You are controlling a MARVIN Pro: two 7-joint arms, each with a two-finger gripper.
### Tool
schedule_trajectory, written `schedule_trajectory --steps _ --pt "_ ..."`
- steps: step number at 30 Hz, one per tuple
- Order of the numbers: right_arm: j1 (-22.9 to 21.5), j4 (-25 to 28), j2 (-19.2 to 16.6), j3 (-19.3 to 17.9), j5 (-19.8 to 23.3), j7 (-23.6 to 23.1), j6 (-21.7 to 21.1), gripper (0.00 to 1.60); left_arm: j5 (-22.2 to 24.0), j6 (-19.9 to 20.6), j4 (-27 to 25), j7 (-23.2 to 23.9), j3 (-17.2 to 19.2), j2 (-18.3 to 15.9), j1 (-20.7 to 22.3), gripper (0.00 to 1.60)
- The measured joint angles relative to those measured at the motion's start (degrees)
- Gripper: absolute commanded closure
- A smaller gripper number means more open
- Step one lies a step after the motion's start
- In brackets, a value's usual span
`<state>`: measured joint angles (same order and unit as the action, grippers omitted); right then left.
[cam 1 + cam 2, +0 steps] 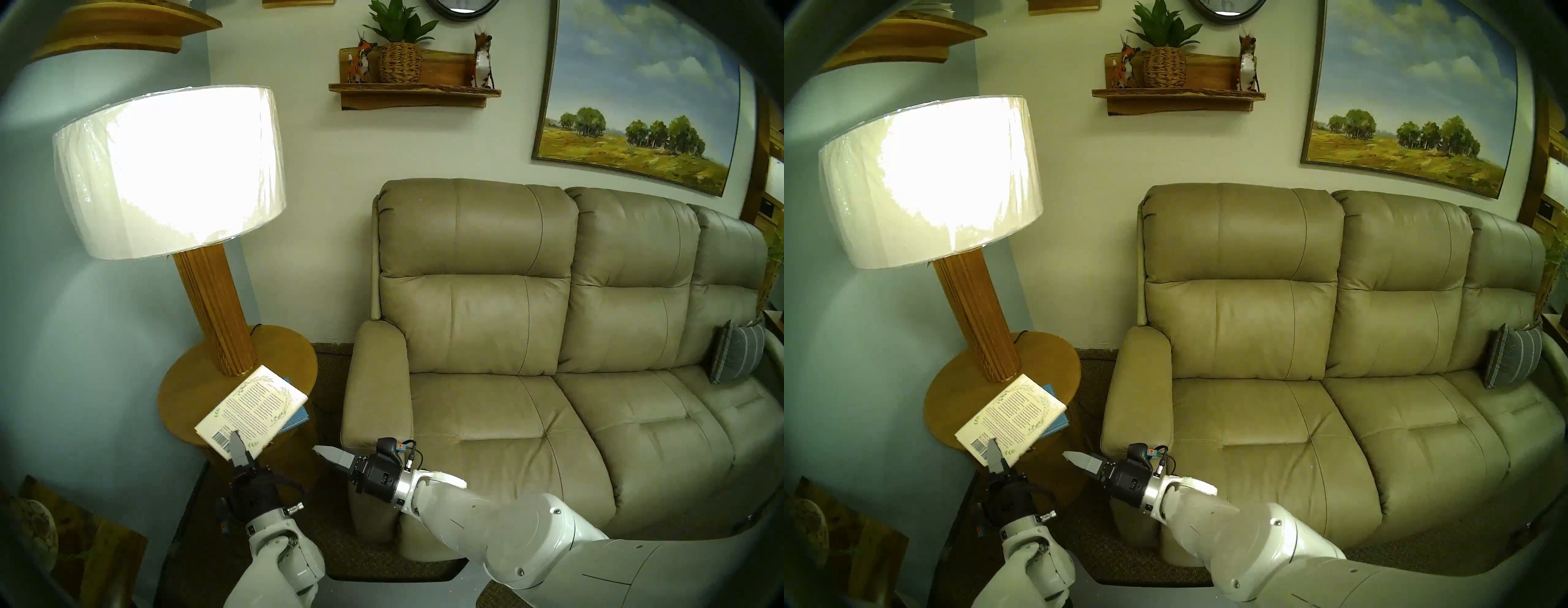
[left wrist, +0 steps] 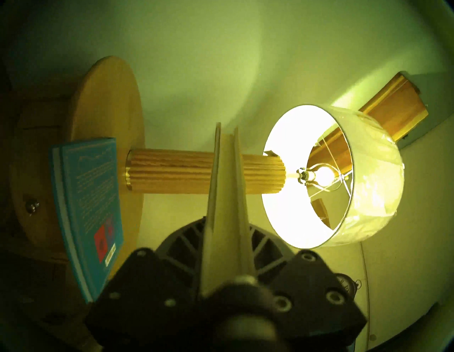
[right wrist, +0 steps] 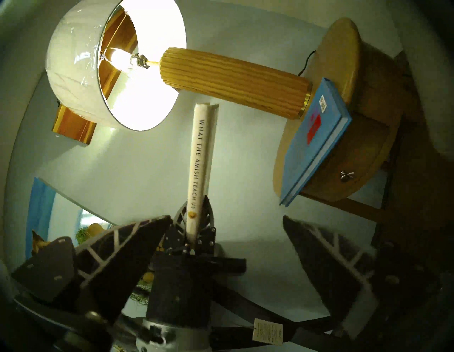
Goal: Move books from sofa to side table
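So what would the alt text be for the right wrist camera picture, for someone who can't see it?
Seen edge-on in a sideways-turned view, a cream book is pinched at its lower end by the left gripper. The right gripper's own fingers stand open at the bottom corners. Behind, a lit lamp and a blue book sit on a round wooden side table.

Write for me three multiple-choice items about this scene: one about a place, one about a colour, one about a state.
1. Where does the light-blue book lie? A wall shelf; B side table; C floor.
2. What colour is the pillow on the sofa? A red; B yellow; C grey.
3. The left end effector is: A shut on the cream book; B open; C out of view.
Key: 1 B, flat on the table by the lamp; 2 C, grey with pale stripes; 3 A, its fingers pinch the book.
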<state>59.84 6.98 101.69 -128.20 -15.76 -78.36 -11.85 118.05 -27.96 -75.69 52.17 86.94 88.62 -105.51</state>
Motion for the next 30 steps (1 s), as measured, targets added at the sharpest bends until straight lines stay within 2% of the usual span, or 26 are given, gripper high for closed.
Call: schedule_trajectory --steps 4,5,7,9,11,13,17,19,23,24,26,27,28,30 --pt "0.39 0.24 -1.10 -0.80 0.33 -0.17 0.08 0.00 1.79 -0.15 -0.91 -4.62 1.05 -0.78 1.69 1.60" --pt "0.52 0.29 -1.37 -0.99 0.41 -0.23 0.10 0.00 2.21 -0.22 -1.04 -5.80 1.25 -0.98 2.09 1.57" --pt "0.93 0.40 -2.04 -1.46 0.60 -0.41 0.13 0.00 3.26 -0.48 -1.22 -8.70 1.60 -1.47 3.07 1.41" --pt "1.34 0.46 -2.65 -1.87 0.77 -0.59 0.15 0.00 4.14 -0.78 -1.18 -11.27 1.74 -1.86 3.84 1.49" --pt "1.98 0.58 -3.57 -2.60 1.06 -1.04 0.16 0.00 5.83 -1.23 -0.93 -15.35 1.56 -2.44 4.68 1.47" --pt "2.21 0.61 -3.91 -2.89 1.20 -1.29 0.16 0.00 6.41 -1.45 -0.76 -17.03 1.19 -2.72 4.84 1.48" --pt "3.14 0.63 -5.13 -3.89 1.65 -2.70 -0.08 0.00 9.04 -1.86 -0.06 -24.11 -0.82 -3.75 4.95 1.50" --pt "3.47 0.59 -5.48 -4.17 1.74 -3.19 -0.36 0.00 9.90 -2.03 0.19 -26.72 -1.38 -4.21 5.04 1.56" --pt "4.03 0.39 -5.99 -4.56 1.83 -3.80 -0.87 0.00 11.16 -2.22 0.56 -31.17 -1.95 -5.16 5.51 1.55" --pt "4.35 0.26 -6.22 -4.74 1.84 -3.93 -1.11 0.00 11.49 -2.30 0.48 -33.14 -2.01 -5.73 6.03 1.41" --pt "4.67 0.11 -6.45 -4.96 1.85 -3.96 -1.32 0.00 11.82 -2.30 0.14 -35.34 -1.96 -6.42 6.85 1.02" --pt "4.75 0.08 -6.52 -5.03 1.86 -3.96 -1.38 0.00 11.94 -2.29 0.02 -36.03 -1.93 -6.63 7.14 0.10" --pt "4.87 0.04 -6.62 -5.12 1.86 -3.96 -1.45 0.00 12.18 -2.24 -0.16 -37.17 -1.88 -6.91 7.57 0.00" --pt "4.98 -0.04 -6.76 -5.29 1.86 -3.96 -1.57 0.00 12.66 -2.08 -0.53 -39.29 -1.86 -7.31 8.20 0.00"
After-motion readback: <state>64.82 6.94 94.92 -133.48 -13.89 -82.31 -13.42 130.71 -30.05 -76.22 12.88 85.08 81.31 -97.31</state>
